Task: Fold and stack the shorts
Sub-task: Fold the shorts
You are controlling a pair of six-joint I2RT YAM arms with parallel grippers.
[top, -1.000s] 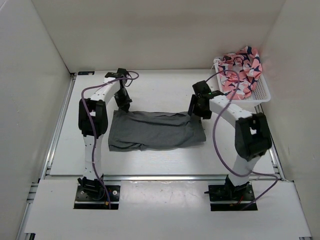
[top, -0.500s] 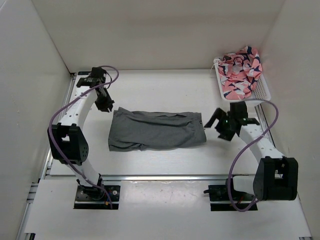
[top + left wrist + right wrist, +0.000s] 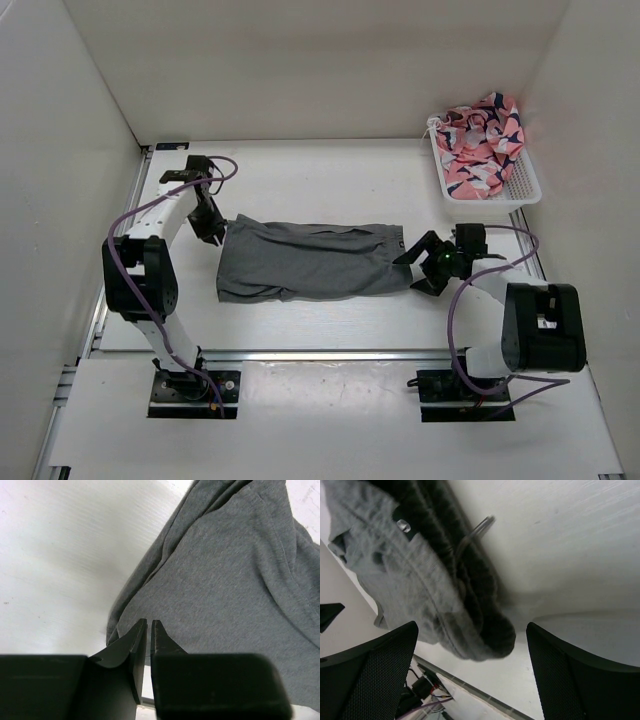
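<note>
The grey shorts [image 3: 310,260] lie folded into a long flat band across the middle of the table. My left gripper [image 3: 213,230] hangs over their far left corner. In the left wrist view its tips [image 3: 149,623] stand shut but for a thin slit, just above the edge of the shorts [image 3: 235,580], with no cloth pinched. My right gripper [image 3: 417,268] sits low at the right end, open wide. In the right wrist view the bunched waistband end of the shorts [image 3: 410,565], with a cord [image 3: 477,527], lies between the spread fingers [image 3: 471,627].
A white basket [image 3: 528,185] stands at the back right, holding pink patterned cloth [image 3: 482,140]. White walls close in the table on the left, back and right. A metal rail runs along the near edge in front of the arm bases.
The left arm swung out to the far left, then came back to the shorts' far left corner. The right arm left the far right corner, dropped to the right end, and its jaws opened.
</note>
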